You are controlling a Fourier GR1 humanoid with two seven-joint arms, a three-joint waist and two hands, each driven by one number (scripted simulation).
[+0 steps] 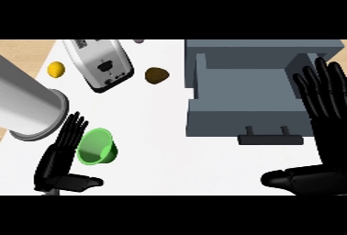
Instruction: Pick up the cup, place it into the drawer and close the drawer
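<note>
Head view of the white counter. The small green plastic cup stands upright at the lower left, its open mouth facing the viewer and slightly left, its base showing toward the right; the long axis therefore stands up from the counter's surface. It appears light, rigid and smooth-walled, so it is likely to tip or slide if nudged, and is best taken across the body wall between thumb and fingers, just below the rim. The left hand sits just beside the cup, straight fingers touching or nearly touching its left rim, thumb held apart below; nothing is enclosed yet. The right hand rests flat at the right edge, fingers straight and slightly spread, overlapping the open grey box-shaped drawer, whose handle faces the robot.
</note>
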